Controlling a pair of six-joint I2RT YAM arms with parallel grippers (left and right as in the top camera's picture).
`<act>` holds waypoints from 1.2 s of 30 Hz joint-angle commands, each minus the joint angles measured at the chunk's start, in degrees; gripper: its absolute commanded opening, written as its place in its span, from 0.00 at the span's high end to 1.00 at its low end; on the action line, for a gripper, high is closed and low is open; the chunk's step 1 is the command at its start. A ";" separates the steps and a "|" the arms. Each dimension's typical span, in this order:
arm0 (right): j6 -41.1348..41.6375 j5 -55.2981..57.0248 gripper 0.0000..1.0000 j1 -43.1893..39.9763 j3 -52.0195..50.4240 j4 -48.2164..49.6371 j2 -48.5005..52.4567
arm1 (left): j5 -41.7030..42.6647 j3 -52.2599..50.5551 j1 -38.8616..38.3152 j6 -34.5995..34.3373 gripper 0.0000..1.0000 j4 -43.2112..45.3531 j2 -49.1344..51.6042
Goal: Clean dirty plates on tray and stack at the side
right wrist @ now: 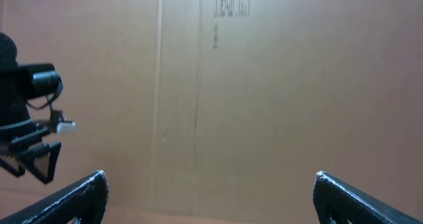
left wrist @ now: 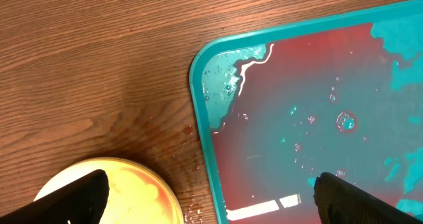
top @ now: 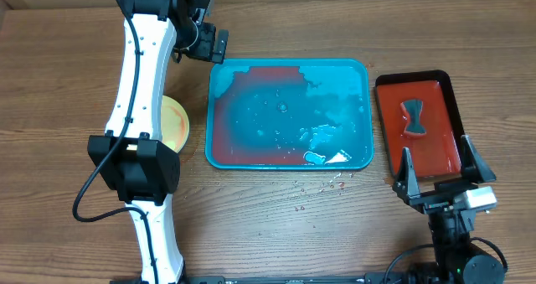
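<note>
The turquoise tray [top: 360,74] lies mid-bench [top: 50,83], awash with thin red liquid, no plate on it; the plates [top: 176,123] sit on the bench just left of the tray, partly under the left arm; only 1 yellowish top plate shows, its centre smeared orange-red; how many lie beneath cannot be told; the left claw [top: 216,46] hangs released over the tray's far left corner, grasping nothing; the right claw [top: 438,162] stands released over the near end of a dark red tray [top: 387,133] bearing 1 dark bow-shaped piece [top: 413,118]; droplets [top: 322,186] spot the bench nearby.
</note>
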 commanded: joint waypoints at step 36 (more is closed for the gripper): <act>0.50 0.09 0.00 0.63 -5.07 -19.96 -0.57 | 0.39 0.63 -0.13 -0.48 0.00 0.09 -0.87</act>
